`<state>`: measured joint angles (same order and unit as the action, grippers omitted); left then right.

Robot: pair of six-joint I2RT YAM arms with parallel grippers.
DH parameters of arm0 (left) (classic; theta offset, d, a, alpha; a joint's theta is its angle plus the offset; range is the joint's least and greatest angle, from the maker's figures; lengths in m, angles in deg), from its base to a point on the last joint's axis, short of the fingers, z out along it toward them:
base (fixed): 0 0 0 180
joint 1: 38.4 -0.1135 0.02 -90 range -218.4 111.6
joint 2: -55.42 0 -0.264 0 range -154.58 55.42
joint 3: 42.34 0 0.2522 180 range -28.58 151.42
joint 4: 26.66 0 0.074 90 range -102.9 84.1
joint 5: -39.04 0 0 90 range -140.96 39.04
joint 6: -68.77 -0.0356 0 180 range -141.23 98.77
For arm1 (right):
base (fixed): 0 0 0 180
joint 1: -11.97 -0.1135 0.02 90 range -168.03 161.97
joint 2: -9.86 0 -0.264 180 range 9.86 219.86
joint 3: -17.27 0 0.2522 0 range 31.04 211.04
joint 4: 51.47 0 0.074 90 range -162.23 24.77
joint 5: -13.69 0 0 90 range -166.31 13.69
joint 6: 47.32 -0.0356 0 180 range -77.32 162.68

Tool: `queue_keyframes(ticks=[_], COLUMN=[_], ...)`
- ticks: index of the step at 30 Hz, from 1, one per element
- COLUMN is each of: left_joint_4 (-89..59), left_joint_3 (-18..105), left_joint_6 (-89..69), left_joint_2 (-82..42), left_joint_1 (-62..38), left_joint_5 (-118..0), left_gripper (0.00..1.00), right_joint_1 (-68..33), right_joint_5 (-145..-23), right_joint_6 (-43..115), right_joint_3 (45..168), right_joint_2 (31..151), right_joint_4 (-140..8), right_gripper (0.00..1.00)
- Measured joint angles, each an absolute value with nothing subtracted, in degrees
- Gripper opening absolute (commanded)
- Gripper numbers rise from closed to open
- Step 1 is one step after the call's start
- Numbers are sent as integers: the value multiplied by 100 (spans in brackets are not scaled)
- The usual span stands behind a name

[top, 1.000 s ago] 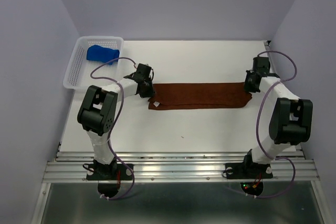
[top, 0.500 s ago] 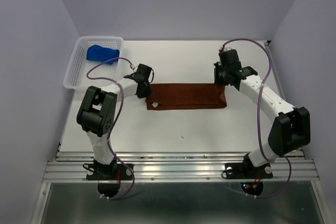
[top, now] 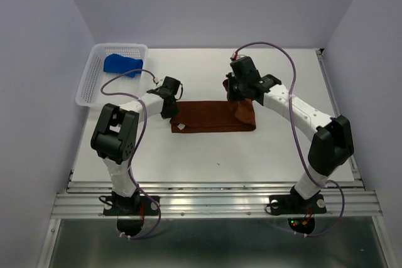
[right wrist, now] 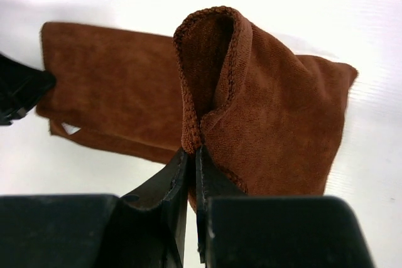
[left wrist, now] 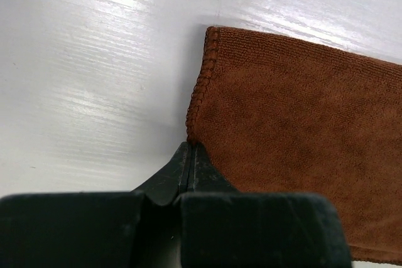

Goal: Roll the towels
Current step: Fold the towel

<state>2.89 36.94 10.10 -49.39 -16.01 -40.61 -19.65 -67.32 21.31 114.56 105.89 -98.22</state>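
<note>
- Lying across the middle of the white tabletop [top: 251, 155], the rust-brown towel [top: 207, 118] is stretching out as a long strip, with its right end lifted and folding back over itself.
- The left gripper [left wrist: 190, 155] is pinching the towel's left hemmed edge low against the tabletop, jaws pressed tight together on the cloth.
- The right gripper [right wrist: 191, 155] is holding up the raised right end, jaws clamped on a looped fold of the hem.
- The royal blue towel [top: 122, 64] is sitting bunched inside the white perforated basket [top: 88, 86] at the far left corner.
</note>
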Motion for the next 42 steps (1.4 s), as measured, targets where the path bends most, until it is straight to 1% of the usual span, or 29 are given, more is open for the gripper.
queue_keyframes(ticks=[11,24,36,42], left_joint_4=[136,-96,-111,-113], left_joint_3=[3565,3307,3211,3207], left_joint_6=[1017,1050,1080,1083], left_joint_2=[-4872,-4701,-4625,-4623], left_joint_1=[-1671,-1760,-1791,-1828], left_joint_5=[-4220,-4448,-4566,-4572], left_gripper=[0,0,0,0], right_joint_1=[-2767,-3493,-3604,-3595], right_joint_5=[-7125,-7073,-6712,-6280], right_joint_6=[1731,1287,1141,1159], right_joint_3=[11972,12792,12934,12859], right_joint_2=[11032,11815,12420,12318], right_joint_4=[-9532,-8937,-8751,-8749], right_gripper=[8,9,9,9])
